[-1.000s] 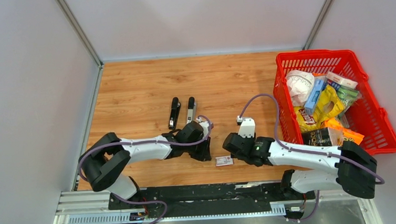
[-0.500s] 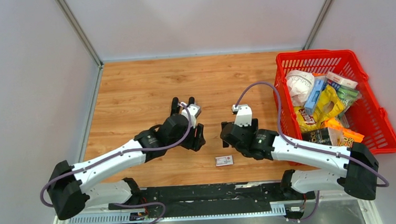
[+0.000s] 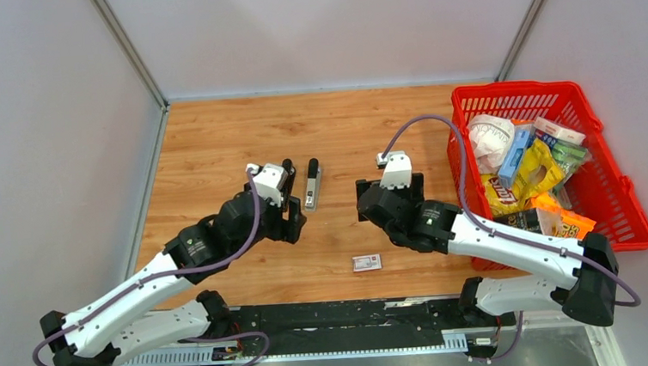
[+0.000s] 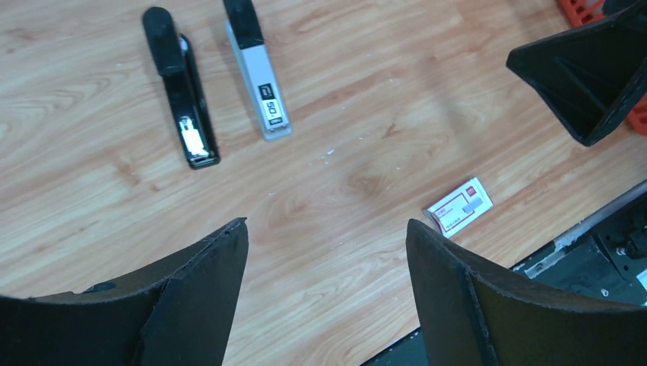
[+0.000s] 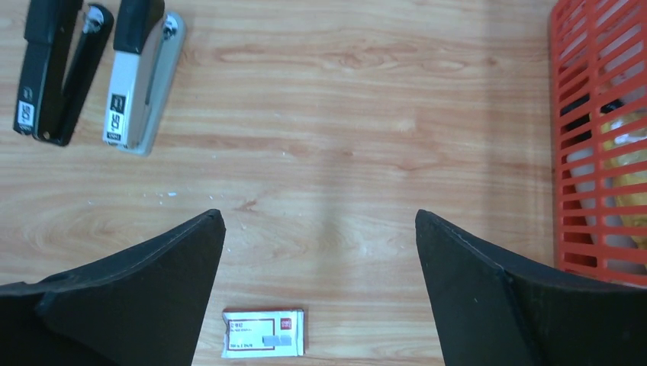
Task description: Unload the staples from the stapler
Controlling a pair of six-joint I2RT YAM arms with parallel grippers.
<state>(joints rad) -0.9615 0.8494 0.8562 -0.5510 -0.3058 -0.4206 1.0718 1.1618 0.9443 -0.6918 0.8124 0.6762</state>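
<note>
Your left gripper [image 4: 326,229] is hanging over the table [image 3: 214,139] with its fingers spread wide and nothing between them. Your right gripper [image 5: 318,217] is doing the same, its fingers gaping and gripping nothing. Two staplers are lying side by side on the wood. A black stapler [image 4: 181,99] is lying hinged open, and a grey stapler [image 4: 258,72] is lying just beside it. In the left wrist view both are sitting beyond the fingertips, up and to the left, apart from either finger. In the right wrist view they are sitting past the left finger at the top left corner, well apart from it. The staples themselves are not showing in any view. Whether they are sitting inside one of the staplers, you cannot tell. A small white-and-red box [image 5: 263,333] is lying on the table below the gap between the right fingers, touching neither. A red basket [image 3: 615,206] of packets is standing at the right edge of the table.
</note>
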